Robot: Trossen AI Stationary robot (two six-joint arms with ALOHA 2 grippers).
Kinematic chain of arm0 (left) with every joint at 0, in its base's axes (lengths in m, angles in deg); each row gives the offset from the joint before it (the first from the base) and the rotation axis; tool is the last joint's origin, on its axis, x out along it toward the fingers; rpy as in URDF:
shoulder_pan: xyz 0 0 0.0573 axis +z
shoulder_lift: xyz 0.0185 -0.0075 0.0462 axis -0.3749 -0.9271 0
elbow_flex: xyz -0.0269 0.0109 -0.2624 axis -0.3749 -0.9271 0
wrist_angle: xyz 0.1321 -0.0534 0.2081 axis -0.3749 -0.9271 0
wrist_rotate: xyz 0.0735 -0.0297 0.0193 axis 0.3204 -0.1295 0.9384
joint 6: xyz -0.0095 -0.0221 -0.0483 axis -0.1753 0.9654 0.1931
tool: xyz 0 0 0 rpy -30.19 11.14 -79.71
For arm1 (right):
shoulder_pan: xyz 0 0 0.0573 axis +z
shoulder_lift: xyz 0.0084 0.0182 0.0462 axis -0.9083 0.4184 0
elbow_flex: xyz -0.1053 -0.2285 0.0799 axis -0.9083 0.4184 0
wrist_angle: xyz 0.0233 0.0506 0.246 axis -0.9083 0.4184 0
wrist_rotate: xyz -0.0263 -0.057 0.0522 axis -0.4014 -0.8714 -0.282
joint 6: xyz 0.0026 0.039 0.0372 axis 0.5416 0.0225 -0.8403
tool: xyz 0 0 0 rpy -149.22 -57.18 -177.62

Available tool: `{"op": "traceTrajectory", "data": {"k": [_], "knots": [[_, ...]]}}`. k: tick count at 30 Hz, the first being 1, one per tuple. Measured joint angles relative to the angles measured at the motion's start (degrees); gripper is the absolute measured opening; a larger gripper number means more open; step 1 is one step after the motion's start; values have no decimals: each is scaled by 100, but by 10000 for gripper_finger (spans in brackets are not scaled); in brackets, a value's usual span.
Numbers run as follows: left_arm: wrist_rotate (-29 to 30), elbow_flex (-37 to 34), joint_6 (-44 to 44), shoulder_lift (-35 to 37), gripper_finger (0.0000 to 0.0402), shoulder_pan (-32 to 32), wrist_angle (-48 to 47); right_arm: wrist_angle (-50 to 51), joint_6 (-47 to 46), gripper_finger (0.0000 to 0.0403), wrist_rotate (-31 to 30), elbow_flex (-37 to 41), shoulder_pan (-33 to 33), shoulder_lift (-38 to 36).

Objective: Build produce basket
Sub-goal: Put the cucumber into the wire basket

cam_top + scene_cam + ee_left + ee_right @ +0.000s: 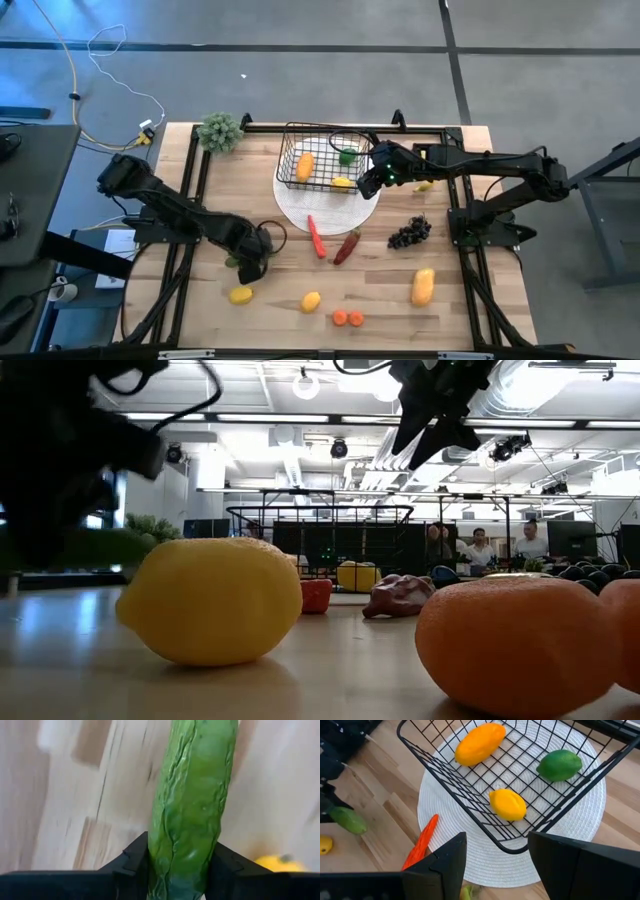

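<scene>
Currently the cucumber [192, 800] is clamped near one end by the left end effector [175, 865]; rigid, light and ribbed, so slip is judged unlikely. Right end effector [495, 860] hangs half-open, empty, over the basket [470, 785].

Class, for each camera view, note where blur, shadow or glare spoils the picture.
Left wrist view: the wooden table is smeared; the long green cucumber stays sharper. Low view: a dark arm is a blurred silhouette against bright ceiling lights. High and right wrist views: evenly lit, black wire-mesh basket crisp.
</scene>
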Motion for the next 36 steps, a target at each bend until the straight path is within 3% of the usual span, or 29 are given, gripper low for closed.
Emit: {"op": "traceTrajectory", "data": {"k": [5, 11, 24, 36], "knots": [[182, 290, -51, 317, 112, 372, 60, 10, -14, 193, -18, 0, 0, -5], [257, 492, -197, 732, 112, 1063, 320, -237, -64, 193, -535, -2, -28, -69], [-193, 507, -811, 1205, 112, 2713, 2940, -513, -167, 193, -835, -2, -240, -407], [-174, 505, -1745, 1172, 112, 3867, 4334, -575, -319, 193, -953, -2, -463, -498]]}}
